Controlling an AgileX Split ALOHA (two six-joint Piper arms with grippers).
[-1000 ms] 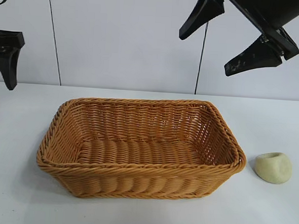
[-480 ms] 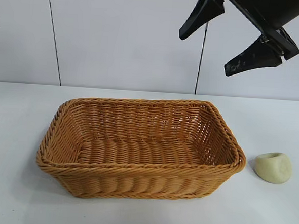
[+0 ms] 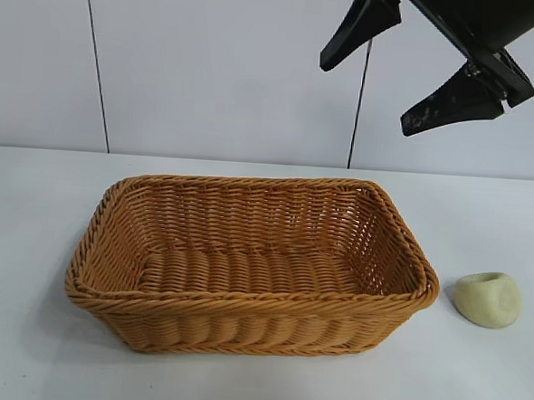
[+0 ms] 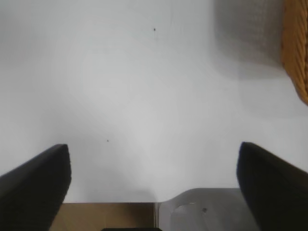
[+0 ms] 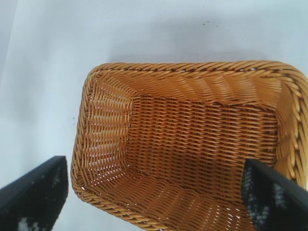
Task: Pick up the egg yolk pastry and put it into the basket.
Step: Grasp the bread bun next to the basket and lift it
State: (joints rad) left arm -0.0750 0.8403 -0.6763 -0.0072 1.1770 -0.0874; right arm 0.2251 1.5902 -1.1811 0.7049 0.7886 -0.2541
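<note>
The egg yolk pastry (image 3: pixel 488 299), a small pale cream lump with a dimple, lies on the white table just right of the basket (image 3: pixel 243 300). The basket is a large orange-tan wicker rectangle at the table's middle, with nothing inside it. My right gripper (image 3: pixel 366 95) hangs open high above the basket's right end, far above the pastry. In the right wrist view its fingers (image 5: pixel 33 197) frame the basket's rim (image 5: pixel 192 67). My left gripper (image 4: pixel 154 183) is open over bare table near the edge, with a corner of the basket (image 4: pixel 296 48) in view. The left arm does not show in the exterior view.
A white wall with dark vertical seams stands behind the table. Free white tabletop (image 3: pixel 30 213) surrounds the basket on all sides. In the left wrist view the table edge, a brown floor (image 4: pixel 101 216) and a grey metal piece (image 4: pixel 202 211) show.
My left gripper has drawn away to the left and left the exterior view. The right gripper, basket and pastry have not moved.
</note>
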